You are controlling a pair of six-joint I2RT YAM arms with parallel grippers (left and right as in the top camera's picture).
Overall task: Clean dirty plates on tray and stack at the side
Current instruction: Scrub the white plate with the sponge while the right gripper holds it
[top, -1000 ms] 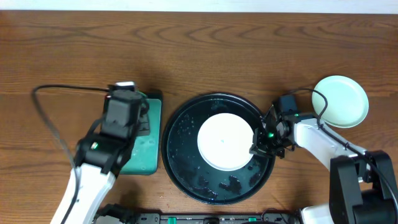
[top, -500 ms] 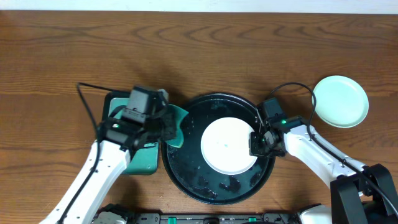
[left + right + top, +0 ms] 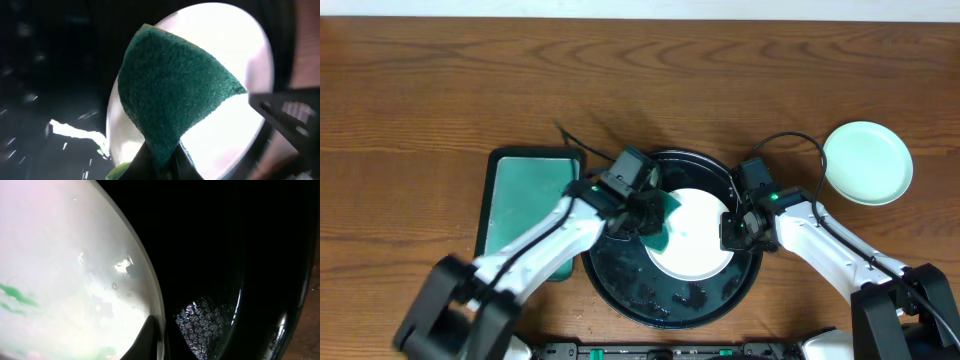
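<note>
The white plate [image 3: 692, 240] lies flat inside the black tray [image 3: 620, 290], a little right of the tray's middle. It is wet, with thin teal smears [image 3: 15, 297] on its face. It looks light, stiff and breakable, and the water on its glaze probably makes it slippery. The raised rim is the sensible place to take hold, since a pinch there leaves the face free for wiping.

The right gripper [image 3: 730, 232] does just that: its jaws are clamped on the plate's right rim. Its arm reaches in from the lower right across the tray's edge.

The green sponge [image 3: 175, 95] is soft and folds under a grip. The left gripper [image 3: 648, 220] is pinched together on its lower corner and holds it over the plate's left part; whether it touches the plate cannot be told. The left arm stretches in diagonally from the lower left, past the green rectangular tray [image 3: 520, 200].

A mint-green plate [image 3: 867, 163] sits on the table [image 3: 420, 80] to the right, well apart from the black tray.
</note>
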